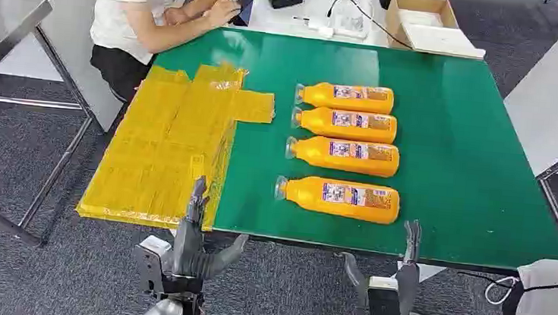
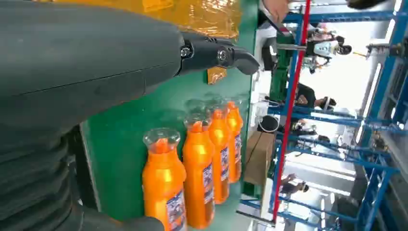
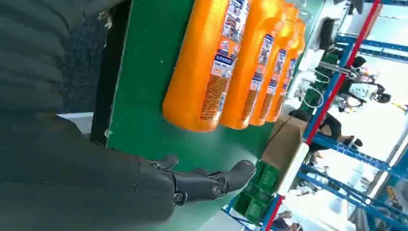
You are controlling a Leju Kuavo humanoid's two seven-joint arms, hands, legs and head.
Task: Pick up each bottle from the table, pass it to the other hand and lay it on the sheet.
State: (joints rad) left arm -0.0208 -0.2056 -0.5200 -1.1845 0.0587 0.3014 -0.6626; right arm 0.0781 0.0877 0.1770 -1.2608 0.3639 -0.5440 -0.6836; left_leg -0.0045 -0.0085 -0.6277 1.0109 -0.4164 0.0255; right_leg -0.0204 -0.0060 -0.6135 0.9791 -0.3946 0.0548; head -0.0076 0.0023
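No pickup begun: both your hands, left (image 1: 194, 235) and right (image 1: 401, 269), fingers apart, empty. Next, grasp the nearest orange plastic bottle (image 1: 341, 199).

1. Four orange bottles with clear caps and printed labels lie on their sides in a column at the centre of the head view, caps pointing left: the top bottle (image 1: 346, 97), the second bottle (image 1: 345, 124), the third bottle (image 1: 343, 155) and the bottom bottle (image 1: 338, 198).
2. The yellow sheet (image 1: 162, 147) lies flat at centre left, crinkled, overhanging the bench edge, apart from the bottles.
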